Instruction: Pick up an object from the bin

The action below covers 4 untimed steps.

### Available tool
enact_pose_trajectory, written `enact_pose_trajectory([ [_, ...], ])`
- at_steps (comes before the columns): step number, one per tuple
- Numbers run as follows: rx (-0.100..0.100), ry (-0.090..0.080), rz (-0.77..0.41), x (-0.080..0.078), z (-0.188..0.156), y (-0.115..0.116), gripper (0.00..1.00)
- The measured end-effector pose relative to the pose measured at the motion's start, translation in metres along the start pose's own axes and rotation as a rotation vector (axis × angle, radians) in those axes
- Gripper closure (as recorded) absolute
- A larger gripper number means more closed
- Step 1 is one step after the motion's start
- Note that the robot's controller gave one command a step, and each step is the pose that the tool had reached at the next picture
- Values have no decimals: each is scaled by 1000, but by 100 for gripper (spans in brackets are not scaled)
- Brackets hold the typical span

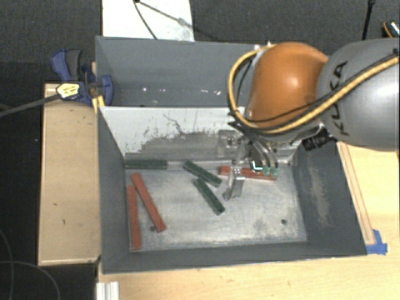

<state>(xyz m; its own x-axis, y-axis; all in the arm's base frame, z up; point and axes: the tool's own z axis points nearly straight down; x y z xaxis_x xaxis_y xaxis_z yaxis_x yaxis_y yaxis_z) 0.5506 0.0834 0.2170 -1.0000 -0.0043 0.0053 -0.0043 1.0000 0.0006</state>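
Observation:
My gripper [235, 183] hangs low over the right middle of the bin floor, under the arm's orange cover. One metal fingertip [235, 187] shows beside a red stick [253, 173] that lies flat and pokes out to the right from below the gripper. Two dark green sticks lie just left of the fingertip: one [202, 173] slanting near the back, one [209, 197] slanting toward the front. Nothing shows between the fingers.
Two red sticks [147, 202] [133, 217] lie side by side at the bin's left front. A dark green stick [145, 164] rests along the back left of the floor. The arm and its cover hide the bin's back right.

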Motion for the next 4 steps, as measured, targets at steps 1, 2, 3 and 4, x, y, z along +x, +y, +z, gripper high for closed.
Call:
enact_pose_trajectory([
  [1,1,-1,-272,-20,138,-9,0],
  [2,-1,-6,241,9,145,5,0],
  [3,-3,-12,243,7,142,5,100],
  [4,-3,-10,363,-14,143,18,100],
])
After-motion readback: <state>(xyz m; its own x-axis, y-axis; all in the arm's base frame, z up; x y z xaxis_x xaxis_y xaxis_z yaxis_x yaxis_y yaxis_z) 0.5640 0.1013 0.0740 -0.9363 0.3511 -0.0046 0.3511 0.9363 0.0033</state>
